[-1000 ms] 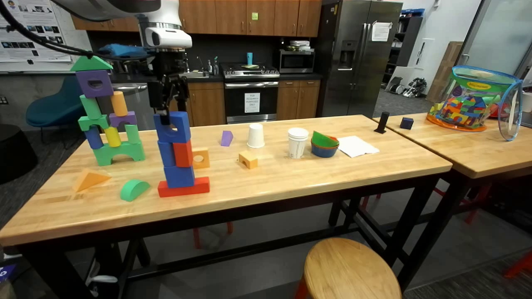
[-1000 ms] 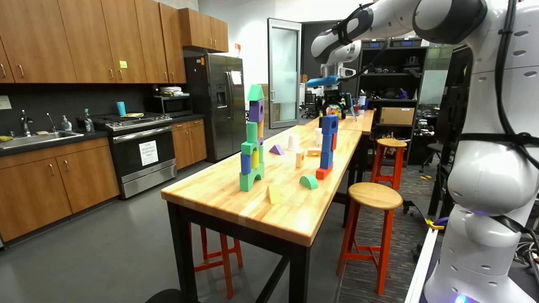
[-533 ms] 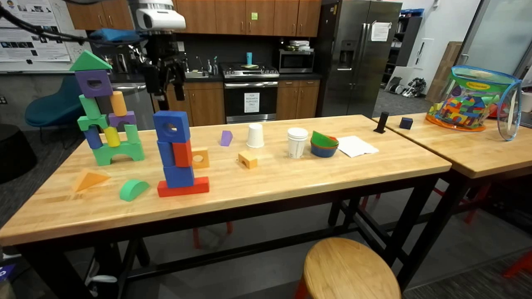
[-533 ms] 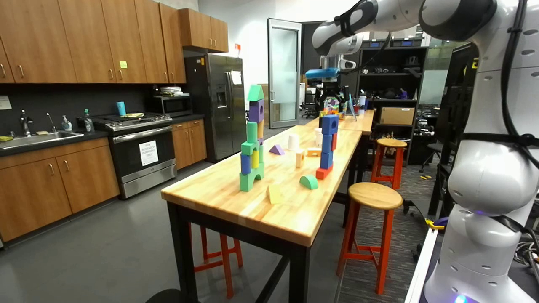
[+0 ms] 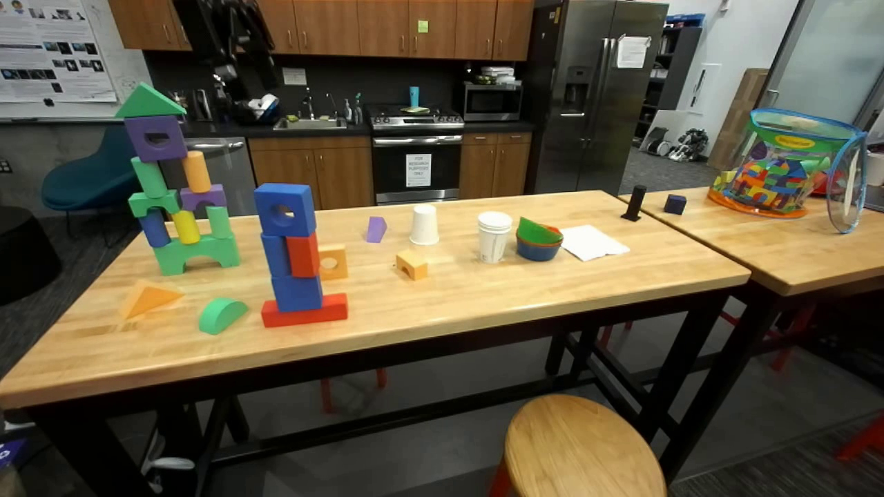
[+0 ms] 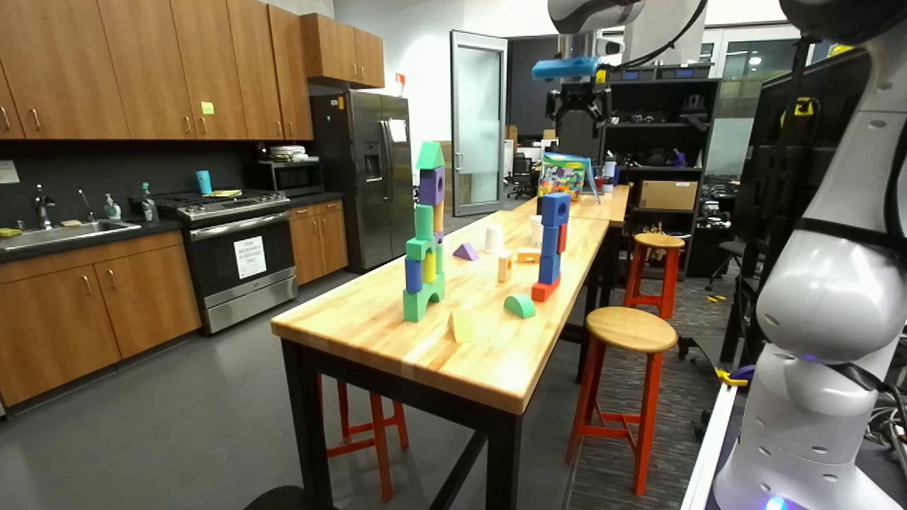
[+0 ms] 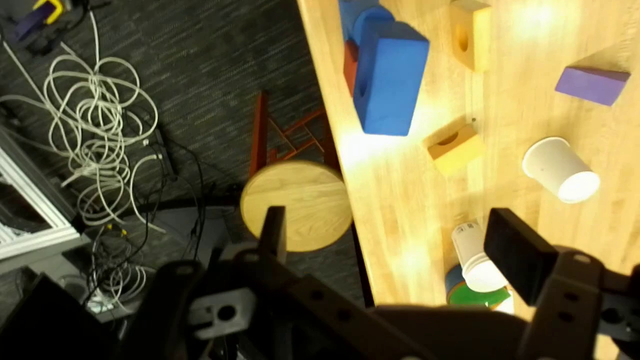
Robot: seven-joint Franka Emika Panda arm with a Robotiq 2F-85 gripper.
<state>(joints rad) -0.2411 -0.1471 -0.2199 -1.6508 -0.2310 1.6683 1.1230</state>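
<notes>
Gripper [image 6: 577, 119]: jaws spread wide, nothing in hold, directed downward, well above the blue-and-red tower [image 6: 550, 244]. Holed blue block [image 5: 302, 207]: seated atop that tower, long axis level and roughly along the long edge of the table [image 5: 442, 304], round bore facing sideways. Block finish: matte, edges square. Table: smooth, strip-grained wood. White arm [image 6: 829, 297]: wrist vertical, middle links partly out of frame.

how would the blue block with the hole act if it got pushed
The blue block may slide or topple off fairly easily, as it sits atop a narrow stack with nothing visible holding it. Its flat faces make rolling unlikely. Its matte, foam-like look hints that it's light.
</notes>
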